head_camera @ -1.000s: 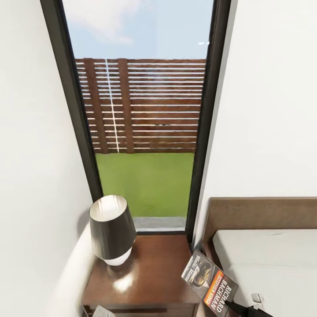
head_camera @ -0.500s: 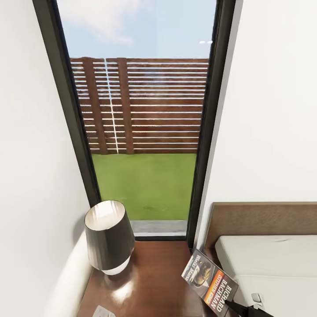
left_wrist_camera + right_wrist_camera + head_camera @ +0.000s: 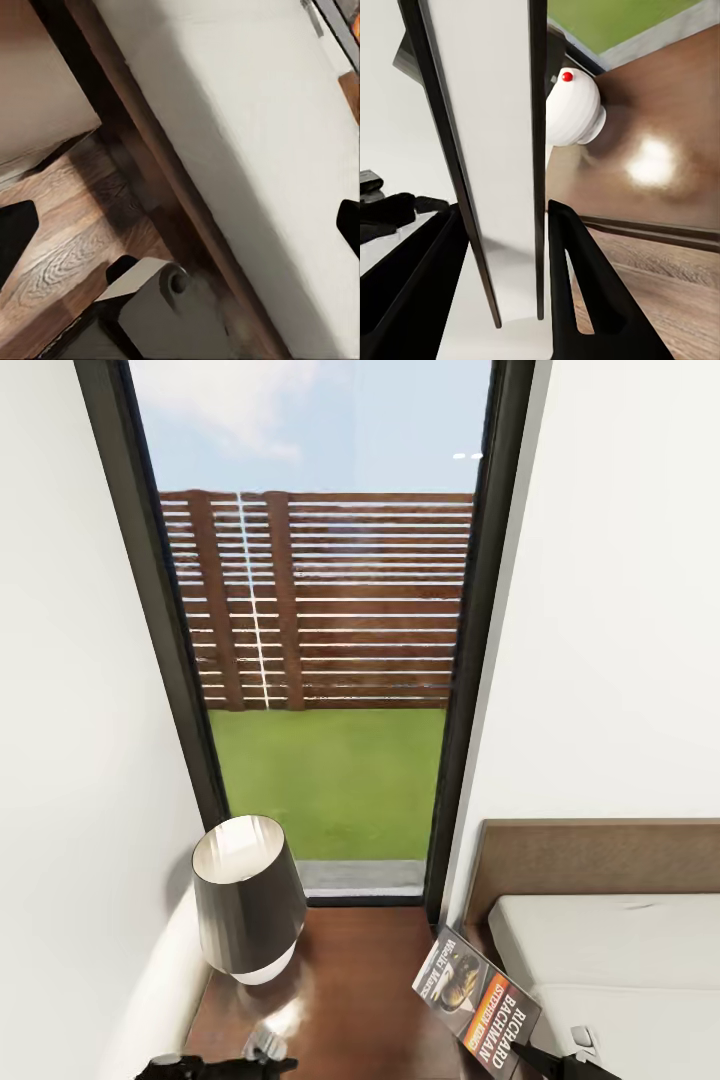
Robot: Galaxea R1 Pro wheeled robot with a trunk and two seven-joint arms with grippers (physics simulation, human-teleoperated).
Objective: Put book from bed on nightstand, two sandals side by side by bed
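Right gripper [image 3: 502, 285] clamps book [image 3: 478, 1002] — overhanging nightstand [image 3: 360, 1000] edge.

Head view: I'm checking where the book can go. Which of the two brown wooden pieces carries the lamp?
The nightstand below the window: the lamp stands on its glossy top. The bed's headboard is upright and matte.

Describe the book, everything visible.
The book is thick, with a dark cover, a picture, an orange band and white "Richard Bachman" lettering. It is tilted, held at its lower corner by the right claw, whose fingers clamp the pale slab. It hovers over the gap between nightstand and bed.
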